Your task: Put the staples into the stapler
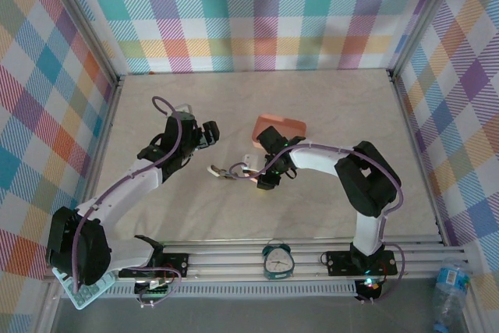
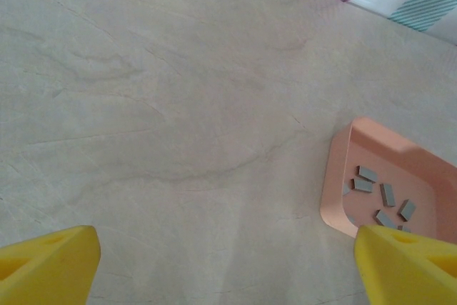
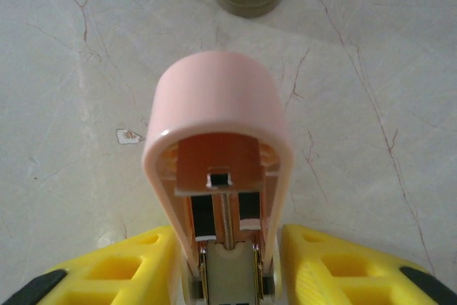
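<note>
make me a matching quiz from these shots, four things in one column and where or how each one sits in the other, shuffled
Things
1. staples
2. stapler
3. alarm clock
4. left pincer

Place or state
a. between the yellow fingers of the right pincer
b. open, above bare table
c. on the rail at the near edge
d. lying loose in the pink tray

Pairs: 1-d, 2-a, 3-c, 4-b
</note>
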Controlling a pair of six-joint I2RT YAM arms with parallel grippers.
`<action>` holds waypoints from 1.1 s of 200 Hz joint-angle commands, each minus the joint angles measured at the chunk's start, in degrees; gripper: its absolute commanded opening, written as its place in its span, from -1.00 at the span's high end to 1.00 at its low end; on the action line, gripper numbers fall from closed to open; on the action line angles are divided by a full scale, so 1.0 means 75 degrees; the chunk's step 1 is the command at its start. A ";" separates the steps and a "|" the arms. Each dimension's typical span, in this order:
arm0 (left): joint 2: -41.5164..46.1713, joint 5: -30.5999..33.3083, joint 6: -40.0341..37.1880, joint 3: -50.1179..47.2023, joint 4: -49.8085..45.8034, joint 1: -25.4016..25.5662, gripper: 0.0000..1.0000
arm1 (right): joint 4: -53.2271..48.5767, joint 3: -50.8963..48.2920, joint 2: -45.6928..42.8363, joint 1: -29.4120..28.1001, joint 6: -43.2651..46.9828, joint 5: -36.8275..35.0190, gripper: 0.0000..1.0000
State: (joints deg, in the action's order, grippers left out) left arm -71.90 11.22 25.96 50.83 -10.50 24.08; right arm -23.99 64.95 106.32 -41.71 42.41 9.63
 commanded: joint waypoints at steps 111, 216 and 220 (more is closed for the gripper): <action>-0.1334 -0.1545 -0.0390 0.1315 -0.0296 -0.0081 -0.74 | 0.0077 -0.0469 -0.2414 0.1009 -0.2793 0.1266 -0.17; -0.5751 -0.3284 -0.0691 0.5279 -0.1314 0.0362 -0.69 | -0.1000 0.0620 -0.2016 0.3752 -0.7541 0.1974 -0.17; -0.5938 -0.3321 -0.0679 0.5434 -0.1338 0.0381 -0.68 | -0.1045 0.0651 -0.2000 0.3767 -0.7546 0.1957 -0.17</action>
State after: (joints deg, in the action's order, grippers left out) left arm -111.59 -10.00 21.63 85.84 -17.39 25.85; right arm -27.79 67.64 90.11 -14.22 -8.40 22.41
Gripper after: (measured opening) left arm 0.847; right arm 0.587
